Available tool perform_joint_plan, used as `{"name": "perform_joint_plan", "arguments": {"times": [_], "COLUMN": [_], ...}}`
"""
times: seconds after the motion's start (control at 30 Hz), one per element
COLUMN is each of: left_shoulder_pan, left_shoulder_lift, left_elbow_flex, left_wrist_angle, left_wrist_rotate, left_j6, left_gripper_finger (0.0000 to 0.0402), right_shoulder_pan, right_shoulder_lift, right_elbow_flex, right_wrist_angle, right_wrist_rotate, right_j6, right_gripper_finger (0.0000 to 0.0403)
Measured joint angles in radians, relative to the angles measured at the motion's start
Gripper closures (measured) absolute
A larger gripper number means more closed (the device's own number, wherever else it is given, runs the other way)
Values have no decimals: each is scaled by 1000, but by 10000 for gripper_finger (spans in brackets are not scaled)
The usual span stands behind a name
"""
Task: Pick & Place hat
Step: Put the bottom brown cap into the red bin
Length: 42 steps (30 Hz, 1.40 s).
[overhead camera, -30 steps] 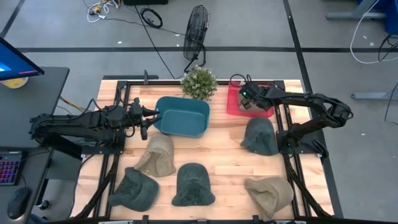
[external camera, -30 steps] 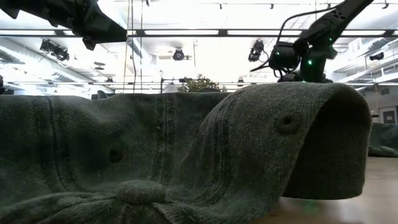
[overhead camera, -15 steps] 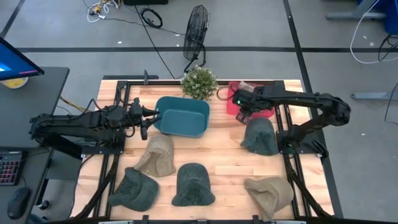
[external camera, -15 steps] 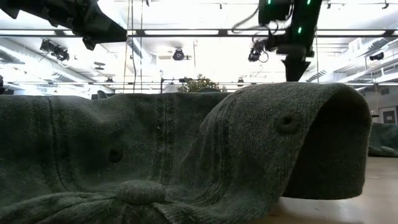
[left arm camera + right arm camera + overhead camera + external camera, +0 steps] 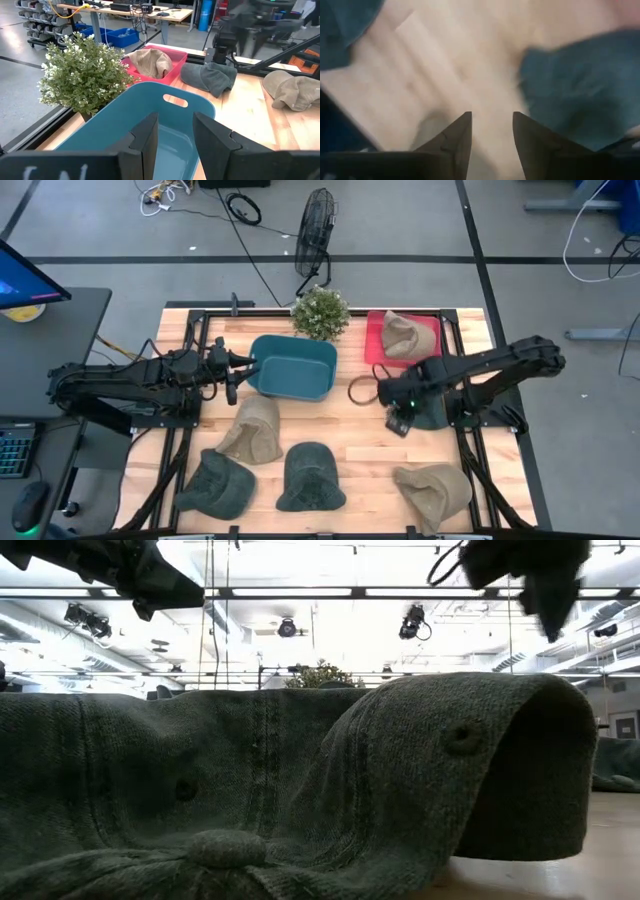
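Observation:
Several caps lie flat on the wooden table (image 5: 350, 430). A dark green hat (image 5: 425, 398) lies at the right, and my right gripper (image 5: 398, 420) (image 5: 491, 117) hangs open just to its left, over bare wood, touching nothing. A tan hat (image 5: 403, 335) lies in the red tray (image 5: 372, 350) at the far right. More caps lie nearer: tan (image 5: 252, 428), dark green (image 5: 215, 485), dark green (image 5: 310, 477) and tan (image 5: 432, 488). My left gripper (image 5: 240, 370) (image 5: 172, 120) waits open at the left rim of the teal bin (image 5: 293, 367).
A potted plant (image 5: 320, 312) stands at the far edge between bin and tray. Black frame rails (image 5: 185, 420) run along both table sides. A loop of cable (image 5: 360, 390) hangs by the right arm. In the low view a dark green hat (image 5: 300, 790) fills the foreground.
My right gripper has swung from over the red tray toward the table's near edge, rising beside the dark green hat at the right. The tan hat now shows lying in the red tray. My left arm has kept still.

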State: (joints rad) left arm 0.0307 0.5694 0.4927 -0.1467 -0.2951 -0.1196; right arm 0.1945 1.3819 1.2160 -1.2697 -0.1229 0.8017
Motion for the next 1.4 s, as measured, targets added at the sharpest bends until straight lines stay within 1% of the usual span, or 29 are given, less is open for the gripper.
{"name": "perform_joint_plan", "arguments": {"times": [0.07,0.2,0.3,0.4,0.53,0.63,0.73,0.8,0.9,0.97,1.07,1.27,1.4], "left_shoulder_pan": [0,0,0,0,0,0,-1,-1,-2,-2,-2,-19,-76], "left_shoulder_lift": [0,0,0,0,0,0,3,16,56,96,172,344,425], "left_elbow_flex": [0,0,0,0,0,0,0,0,0,10,69,228,277], "left_wrist_angle": [0,-3,-4,-3,-4,3,-4,-6,-2,-11,-56,-250,-272], "left_wrist_rotate": [0,0,0,0,0,0,16,86,229,269,272,273,273], "left_j6": [0,0,7,8,2,8,-5,-31,-105,-110,-101,-25,-19], "left_gripper_finger": [275,275,275,275,275,275,275,275,275,275,275,275,275], "right_shoulder_pan": [61,174,250,321,406,456,489,501,513,518,520,524,528], "right_shoulder_lift": [0,26,63,112,185,237,292,319,344,349,352,352,352], "right_elbow_flex": [0,-1,-1,-1,-2,-2,-2,-2,-2,-2,-2,-2,-5], "right_wrist_angle": [0,0,8,48,135,180,154,111,92,96,96,96,97], "right_wrist_rotate": [-31,-44,-105,-182,-230,-237,-237,-236,-247,-261,-280,-286,-281], "right_j6": [82,257,378,465,565,590,618,642,653,642,639,638,638], "right_gripper_finger": [259,259,259,259,259,259,259,259,259,259,259,259,259]}}
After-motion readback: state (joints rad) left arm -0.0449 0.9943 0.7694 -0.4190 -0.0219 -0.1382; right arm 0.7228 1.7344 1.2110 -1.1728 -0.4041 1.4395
